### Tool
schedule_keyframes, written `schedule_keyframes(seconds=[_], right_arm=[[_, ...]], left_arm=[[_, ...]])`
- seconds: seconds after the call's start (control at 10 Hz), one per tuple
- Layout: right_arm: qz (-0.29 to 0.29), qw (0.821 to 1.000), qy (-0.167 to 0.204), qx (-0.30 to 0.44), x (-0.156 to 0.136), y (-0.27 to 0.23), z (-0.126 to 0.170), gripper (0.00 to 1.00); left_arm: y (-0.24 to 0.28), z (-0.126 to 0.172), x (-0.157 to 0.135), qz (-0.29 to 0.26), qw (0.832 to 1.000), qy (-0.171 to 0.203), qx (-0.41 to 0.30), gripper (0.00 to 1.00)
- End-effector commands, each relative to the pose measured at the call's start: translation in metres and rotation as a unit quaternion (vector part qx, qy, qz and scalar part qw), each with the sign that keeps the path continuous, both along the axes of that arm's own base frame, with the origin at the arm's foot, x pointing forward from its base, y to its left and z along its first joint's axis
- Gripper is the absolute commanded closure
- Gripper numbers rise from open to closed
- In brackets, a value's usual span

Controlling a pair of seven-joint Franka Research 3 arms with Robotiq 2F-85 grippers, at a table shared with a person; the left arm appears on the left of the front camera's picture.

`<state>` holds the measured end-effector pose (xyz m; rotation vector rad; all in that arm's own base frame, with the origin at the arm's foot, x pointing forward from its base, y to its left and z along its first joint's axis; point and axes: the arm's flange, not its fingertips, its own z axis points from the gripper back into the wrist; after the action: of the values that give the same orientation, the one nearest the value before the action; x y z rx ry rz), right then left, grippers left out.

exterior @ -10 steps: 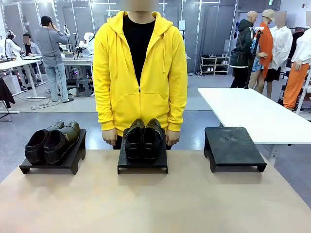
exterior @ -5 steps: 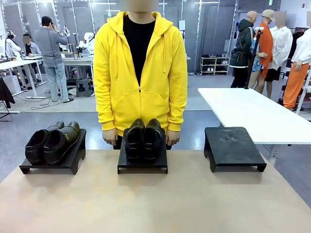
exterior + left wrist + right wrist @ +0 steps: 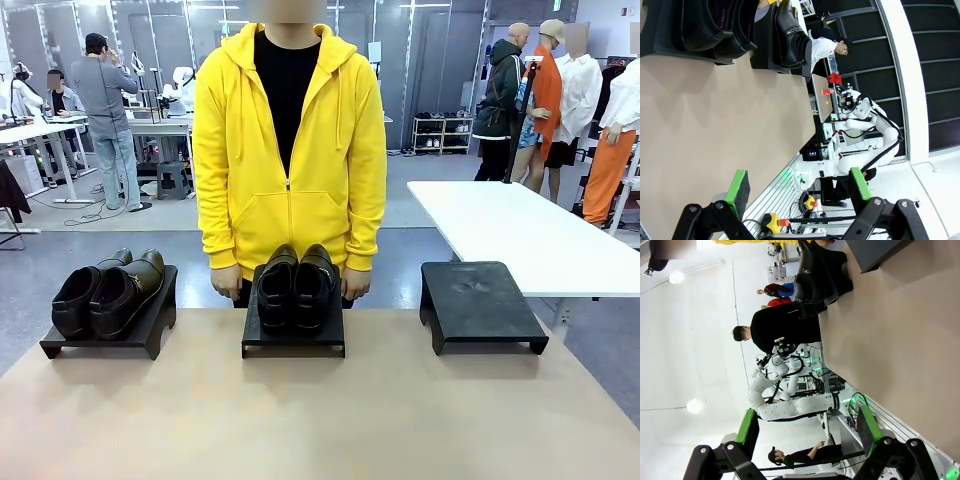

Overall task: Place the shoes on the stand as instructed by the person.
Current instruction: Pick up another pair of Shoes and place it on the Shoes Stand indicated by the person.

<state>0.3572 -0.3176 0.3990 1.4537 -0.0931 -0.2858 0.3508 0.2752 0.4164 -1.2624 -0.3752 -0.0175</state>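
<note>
Nothing had moved over the last second: one pair of shiny black leather dress shoes (image 3: 107, 291) sat on the far-left black plastic stand (image 3: 150, 330), the other pair (image 3: 296, 285) on the middle black stand (image 3: 295, 340), and the far-right black stand (image 3: 478, 302) was bare. The person in the bright yellow zip hoodie (image 3: 288, 150) stood at the far side of the tan table (image 3: 320, 420), hands down, giving no visible instruction. Left gripper (image 3: 797, 187) and right gripper (image 3: 807, 425) both had fingers released, grasping nothing, so I'd judge the task idle, awaiting a cue.
</note>
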Motion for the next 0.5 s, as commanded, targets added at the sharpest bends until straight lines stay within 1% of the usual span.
schedule_keyframes(seconds=[0.0,0.4], right_arm=[[0.001,1.0,0.005,-0.01,-0.0023,0.0043,0.0008,0.0],[0.001,1.0,0.005,-0.01,-0.0023,0.0043,0.0008,0.0]], left_arm=[[-0.001,0.0012,-0.0006,0.0,1.0,-0.005,0.001,0.0],[-0.001,0.0012,-0.0006,0.0,1.0,-0.005,0.001,0.0]])
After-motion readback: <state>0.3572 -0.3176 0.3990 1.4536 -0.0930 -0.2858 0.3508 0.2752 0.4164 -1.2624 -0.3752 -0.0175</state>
